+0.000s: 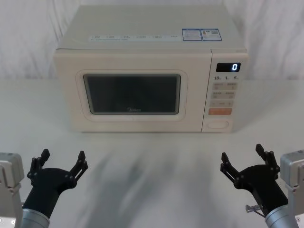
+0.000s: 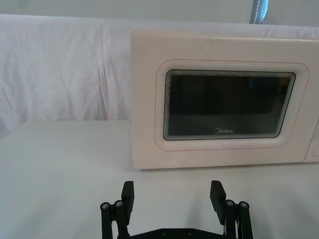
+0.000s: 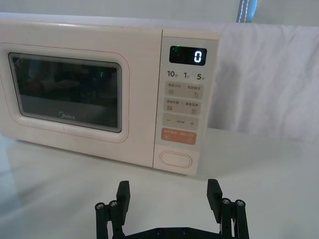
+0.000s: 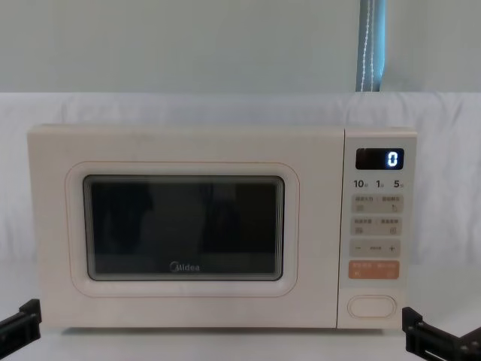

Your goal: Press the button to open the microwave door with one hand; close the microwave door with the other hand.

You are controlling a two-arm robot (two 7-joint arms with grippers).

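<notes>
The cream microwave stands at the back of the table with its door (image 1: 132,95) (image 4: 184,229) (image 2: 227,104) (image 3: 70,92) closed flush. The plain pill-shaped button (image 1: 218,125) (image 4: 371,305) (image 3: 175,159) sits at the bottom of the keypad strip, under the orange key. My left gripper (image 1: 62,161) (image 2: 172,194) hovers open near the table's front left, well short of the door. At the front right my right gripper (image 1: 243,155) (image 3: 168,193) is open too, facing the keypad from a distance. Nothing is held by either.
A white cloth covers the table (image 1: 152,161) and the wall behind. The display (image 1: 228,67) reads 0. Open tabletop lies between the grippers and the microwave front.
</notes>
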